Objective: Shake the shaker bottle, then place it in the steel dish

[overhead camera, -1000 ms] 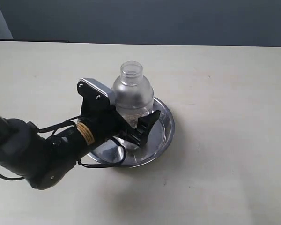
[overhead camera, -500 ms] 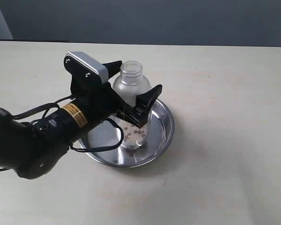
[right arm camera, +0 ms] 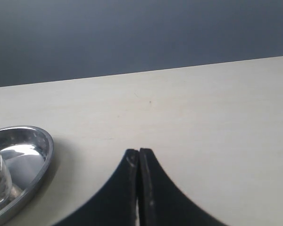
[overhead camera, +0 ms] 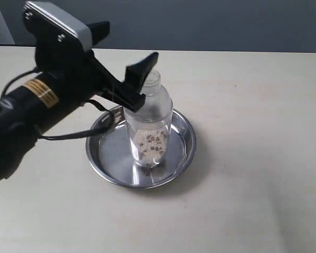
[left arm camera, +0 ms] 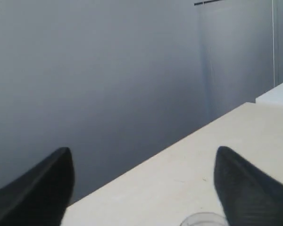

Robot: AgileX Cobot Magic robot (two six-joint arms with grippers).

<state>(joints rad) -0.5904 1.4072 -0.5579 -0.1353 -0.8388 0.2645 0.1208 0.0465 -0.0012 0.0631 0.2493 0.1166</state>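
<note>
Upright, the shaker bottle (overhead camera: 150,124) stands in the steel dish (overhead camera: 185,150); left fingers (overhead camera: 142,66) hang spread near its cap, right fingers (right arm camera: 127,188) pressed together.

The shaker bottle (overhead camera: 150,126) stands upright in the steel dish (overhead camera: 185,150) (roughly at its centre). The dish sits mid-table (overhead camera: 253,105). The left gripper (overhead camera: 129,41) hangs above and left of the bottle, one finger crossing before its cap.
</note>
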